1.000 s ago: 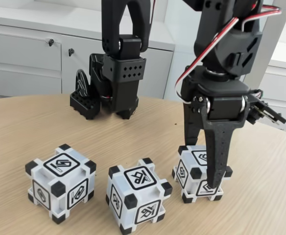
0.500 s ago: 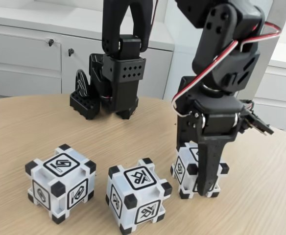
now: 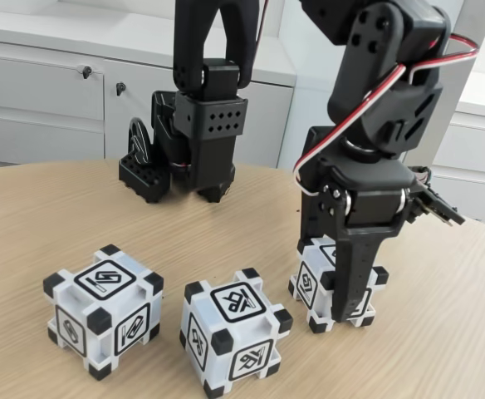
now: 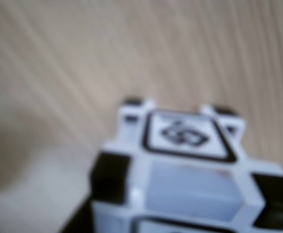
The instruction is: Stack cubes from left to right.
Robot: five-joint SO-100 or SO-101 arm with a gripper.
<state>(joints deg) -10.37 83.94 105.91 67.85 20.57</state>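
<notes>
Three white cubes with black corners stand in a row on the wooden table in the fixed view: the left cube (image 3: 103, 320), the middle cube (image 3: 236, 339) and the right cube (image 3: 309, 283). My black gripper (image 3: 342, 303) comes down over the right cube and is shut on it. Its front finger (image 3: 352, 274) presses flat against the cube's near face, and the other finger is hidden behind the cube. The wrist view is blurred and shows this cube (image 4: 185, 165) close up at the bottom, a glyph face turned upward.
The arm's black base (image 3: 197, 141) stands at the back of the round wooden table (image 3: 442, 349). White cabinets (image 3: 51, 91) line the wall behind. Bare tabletop lies between the base and the row of cubes.
The gripper has closed on the right cube, its front finger coming in against the near face. The cube has shifted slightly left and up in the picture. The other two cubes have not moved.
</notes>
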